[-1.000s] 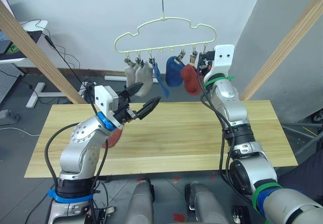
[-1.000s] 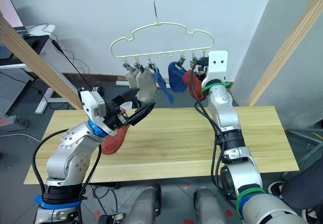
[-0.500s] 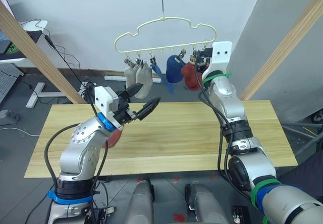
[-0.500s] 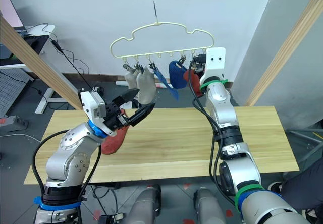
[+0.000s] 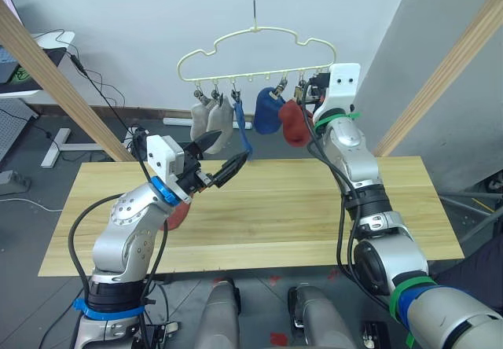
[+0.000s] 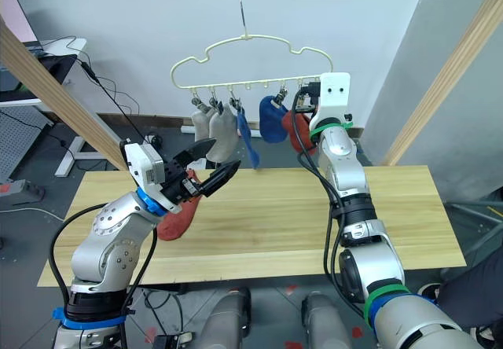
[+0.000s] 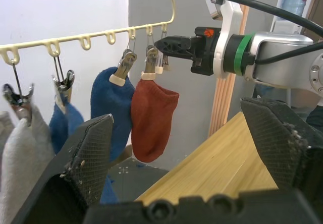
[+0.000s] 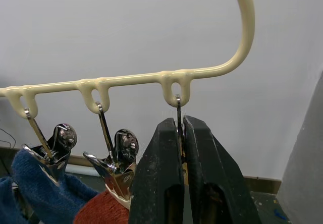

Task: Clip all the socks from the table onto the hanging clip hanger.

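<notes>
From the left eye view, the pale-yellow clip hanger (image 5: 257, 50) hangs by its hook above the far edge of the wooden table (image 5: 314, 207). Five socks hang from its lower bar: two light grey socks (image 5: 211, 121) at the left end, a thin blue sock (image 5: 242, 129), a rounder blue sock (image 5: 267, 113), and a rust-red sock (image 5: 295, 123) nearest the right end. The left gripper (image 5: 224, 160) is raised over the table's left half with its fingers spread wide and nothing between them; the second rust-red sock (image 5: 177, 214) lies on the table just under that arm, toward the left end. The right gripper (image 5: 313, 93) is lifted up to the hanger's right end, beside the hanging rust-red sock. In the right eye view the same layout shows, with the table sock (image 6: 177, 215) peeking out beneath the left forearm. The left wrist view looks between its own widely parted fingers (image 7: 86, 158) at the hanger bar, the blue and rust-red socks in their clips, and the right gripper reaching in at the last clip (image 7: 164, 62). In the right wrist view, the right gripper's fingers (image 8: 161, 183) are pinched narrow around that last metal clip (image 8: 178, 128), which hangs from the end loop of the bar.
</notes>
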`<state>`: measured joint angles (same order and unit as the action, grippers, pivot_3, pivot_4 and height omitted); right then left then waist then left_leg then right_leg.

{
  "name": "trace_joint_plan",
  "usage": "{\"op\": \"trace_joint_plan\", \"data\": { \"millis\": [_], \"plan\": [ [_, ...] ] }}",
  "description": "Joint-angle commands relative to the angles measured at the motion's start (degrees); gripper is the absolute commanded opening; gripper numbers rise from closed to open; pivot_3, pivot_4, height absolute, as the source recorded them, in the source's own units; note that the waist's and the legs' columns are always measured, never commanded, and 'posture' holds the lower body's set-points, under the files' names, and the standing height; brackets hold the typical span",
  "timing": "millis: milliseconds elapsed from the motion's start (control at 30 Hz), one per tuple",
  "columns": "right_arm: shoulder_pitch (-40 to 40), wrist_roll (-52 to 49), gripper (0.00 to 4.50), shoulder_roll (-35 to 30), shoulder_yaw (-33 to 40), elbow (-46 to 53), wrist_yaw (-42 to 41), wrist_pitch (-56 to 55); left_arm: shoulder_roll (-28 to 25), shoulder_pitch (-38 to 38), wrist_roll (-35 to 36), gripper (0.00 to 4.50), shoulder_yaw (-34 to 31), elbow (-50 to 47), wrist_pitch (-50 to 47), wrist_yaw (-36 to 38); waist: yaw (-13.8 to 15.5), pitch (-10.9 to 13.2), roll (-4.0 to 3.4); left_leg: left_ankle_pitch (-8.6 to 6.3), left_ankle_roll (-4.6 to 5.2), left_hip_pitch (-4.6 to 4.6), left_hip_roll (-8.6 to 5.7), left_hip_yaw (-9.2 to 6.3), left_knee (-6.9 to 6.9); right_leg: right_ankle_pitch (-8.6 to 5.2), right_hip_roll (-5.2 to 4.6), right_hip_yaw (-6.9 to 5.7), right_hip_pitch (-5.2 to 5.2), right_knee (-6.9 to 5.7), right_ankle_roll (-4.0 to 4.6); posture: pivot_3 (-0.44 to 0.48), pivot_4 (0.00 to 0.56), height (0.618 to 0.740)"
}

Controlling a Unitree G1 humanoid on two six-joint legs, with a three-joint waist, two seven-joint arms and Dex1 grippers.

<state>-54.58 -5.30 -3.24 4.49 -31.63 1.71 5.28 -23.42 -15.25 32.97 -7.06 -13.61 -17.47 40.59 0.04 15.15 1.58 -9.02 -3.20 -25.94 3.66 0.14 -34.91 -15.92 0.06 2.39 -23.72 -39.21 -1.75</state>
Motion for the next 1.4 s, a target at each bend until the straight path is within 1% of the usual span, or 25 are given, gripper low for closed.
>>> {"op": "trace_joint_plan", "data": {
  "millis": [33,100,167,233,333,400,567,633,667,767,900,933,967,1400],
  "plan": [
    [-0.66,-0.73,0.03,-0.93,1.46,1.45,-0.52,-0.33,-0.56,0.89,0.09,4.5,-1.18,-1.89,-0.94,-1.67,0.01,0.0,0.0,0.0,0.0,0.0,0.0,0.0,0.0,0.0,0.0,0.0,0.0,0.01,0.0,0.109,0.236,0.74],
    [-0.27,-2.05,0.03,-1.73,1.62,2.66,-3.24,1.42,-1.99,1.34,-3.52,4.5,-1.49,1.23,-1.59,-4.3,-0.01,0.0,0.0,0.0,0.0,0.0,0.0,-0.01,0.0,0.0,0.0,0.0,0.0,0.01,0.0,0.104,0.24,0.74],
    [0.77,-3.46,0.03,-3.59,0.53,5.24,-8.85,6.07,-4.73,2.64,-10.59,4.5,-1.09,8.25,-0.13,-7.55,-0.04,0.01,-0.01,0.0,0.0,0.01,0.01,-0.01,0.0,0.0,0.0,-0.01,0.0,0.0,0.0,0.091,0.243,0.74],
    [2.24,-4.4,0.03,-5.37,0.0,8.5,-12.2,9.8,-6.43,2.91,-15.26,4.5,-0.78,15.56,1.49,-10.08,-0.08,0.01,-0.02,0.0,0.01,0.08,0.01,0.0,0.01,0.0,0.01,0.01,0.0,-0.06,0.0,0.08,0.247,0.74],
    [4.39,-5.42,0.03,-8.07,-0.7,14.14,-15.86,15.76,-6.87,-2.08,-19.93,4.5,0.29,30.24,4.09,-12.9,0.3,0.03,-0.04,-0.01,0.02,0.07,0.01,0.03,0.01,-0.01,0.0,0.01,-0.03,-0.04,0.0,0.058,0.259,0.74],
    [5.05,-5.56,0.03,-8.93,-1.17,16.5,-16.97,18.34,-6.19,-6.5,-21.6,4.5,1.05,39.23,6.05,-12.41,0.69,0.04,-0.02,-0.01,0.03,0.05,0.0,0.01,0.0,-0.01,0.0,-0.04,-0.02,-0.02,-0.01,0.047,0.26,0.74],
    [6.62,-5.71,0.03,-8.63,-0.73,20.98,-15.62,23.34,-4.98,-16.18,-25.94,4.5,3.29,58.25,11.49,-11.35,0.73,0.04,-0.01,0.0,0.04,0.03,-0.01,0.05,-0.03,-0.01,0.0,-0.01,-0.01,0.01,-0.01,0.015,0.277,0.74],
    [7.33,-5.63,0.03,-8.46,-0.61,22.62,-15.28,24.89,-4.65,-18.8,-27.54,4.5,4.34,64.04,12.0,-10.87,0.33,0.04,-0.01,0.0,0.04,0.0,0.0,0.07,0.0,-0.01,0.0,-0.01,-0.02,0.07,-0.01,0.01,0.284,0.74],
    [7.64,-5.58,0.03,-8.35,-0.53,23.3,-15.07,25.62,-4.58,-20.13,-28.33,4.5,4.48,67.29,11.56,-11.82,0.19,0.04,-0.01,-0.01,0.05,0.0,-0.01,0.07,0.02,-0.01,0.0,0.0,-0.02,0.08,-0.01,0.01,0.284,0.74],
    [8.24,-5.47,0.03,-8.25,-0.55,25.01,-14.75,27.3,-4.99,-21.95,-31.72,4.5,6.78,72.88,12.44,-11.5,-0.13,0.04,-0.01,-0.02,0.05,0.0,0.0,0.04,0.05,-0.01,0.0,-0.03,-0.02,0.06,-0.01,-0.001,0.288,0.74],
    [8.59,-5.47,0.03,-8.26,-0.42,26.53,-14.6,28.63,-5.21,-22.07,-33.05,4.5,7.47,74.64,13.29,-10.17,-0.19,0.04,-0.01,-0.01,0.05,0.04,0.0,0.03,0.04,-0.01,0.01,-0.05,0.0,-0.01,-0.01,-0.005,0.284,0.74],
    [8.65,-5.45,0.0,-8.28,-0.4,26.78,-14.6,28.85,-5.28,-21.96,-33.21,4.09,7.6,74.69,13.45,-9.7,-0.19,0.04,-0.01,-0.01,0.06,0.05,-0.01,0.03,0.03,-0.01,0.0,-0.05,0.02,-0.01,-0.01,-0.005,0.284,0.74],
    [8.68,-5.45,0.0,-8.29,-0.33,26.99,-14.56,29.05,-5.26,-21.73,-33.06,3.89,7.5,74.5,13.52,-9.24,-0.19,0.04,-0.01,-0.01,0.05,0.06,-0.01,0.03,0.02,-0.01,-0.01,-0.05,0.04,-0.01,-0.01,-0.004,0.281,0.74],
    [8.72,-5.74,0.0,-8.29,0.4,25.99,-14.81,28.97,-4.35,-18.73,-31.05,0.05,5.79,66.13,12.17,-6.18,-0.12,0.04,-0.02,-0.01,0.05,0.15,-0.01,0.02,0.01,-0.01,-0.02,-0.06,0.15,0.05,-0.02,0.018,0.271,0.74]
  ]
}}
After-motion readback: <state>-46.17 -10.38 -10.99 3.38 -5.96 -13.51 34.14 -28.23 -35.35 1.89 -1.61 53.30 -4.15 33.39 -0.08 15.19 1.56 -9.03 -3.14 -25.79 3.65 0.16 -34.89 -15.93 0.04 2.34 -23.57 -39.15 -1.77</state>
